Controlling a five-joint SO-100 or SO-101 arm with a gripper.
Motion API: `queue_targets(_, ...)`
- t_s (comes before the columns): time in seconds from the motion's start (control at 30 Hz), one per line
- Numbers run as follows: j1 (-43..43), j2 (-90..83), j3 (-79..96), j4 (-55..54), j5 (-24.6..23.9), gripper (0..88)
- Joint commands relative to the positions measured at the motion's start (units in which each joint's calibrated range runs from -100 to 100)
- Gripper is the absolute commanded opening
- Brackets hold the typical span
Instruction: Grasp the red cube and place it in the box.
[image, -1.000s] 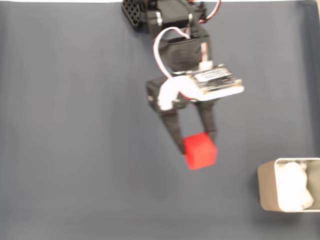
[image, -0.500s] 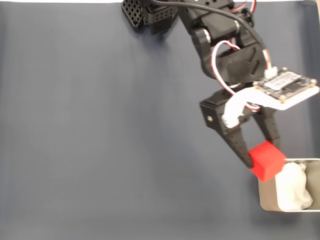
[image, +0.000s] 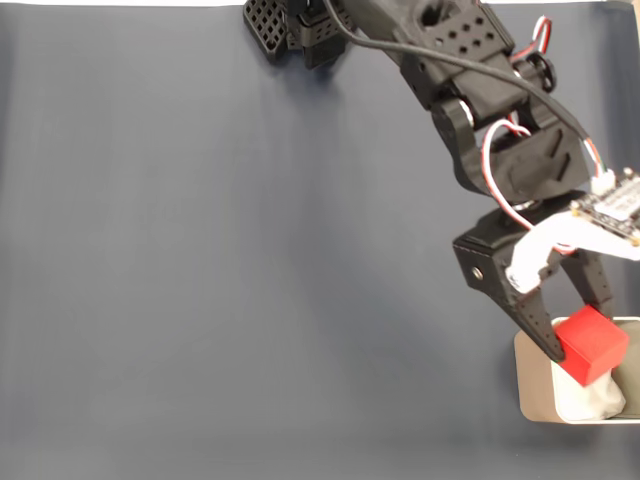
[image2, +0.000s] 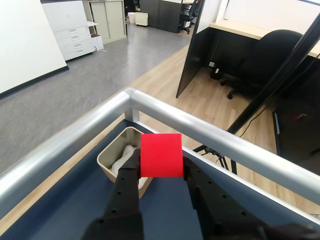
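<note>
Swinging across from the mat's middle, the gripper (image: 580, 347) now hangs high and still short of the box (image: 533, 385), fingers clamped on the red cube (image: 592, 345), so the carry looks unfinished and release should wait.

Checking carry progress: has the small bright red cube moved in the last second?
Yes. The small bright red cube, pinched in the black gripper, moved right and down the fixed view, now overlapping the beige rectangular box.
</note>
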Motion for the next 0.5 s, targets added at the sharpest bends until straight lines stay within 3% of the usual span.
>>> queue_targets(0.0, -0.86, 1.86, -5.96, 0.16, 0.2, 8.4)
queue_targets(0.47, -3.2, 12.17, -14.9, 0.16, -0.83, 8.5)
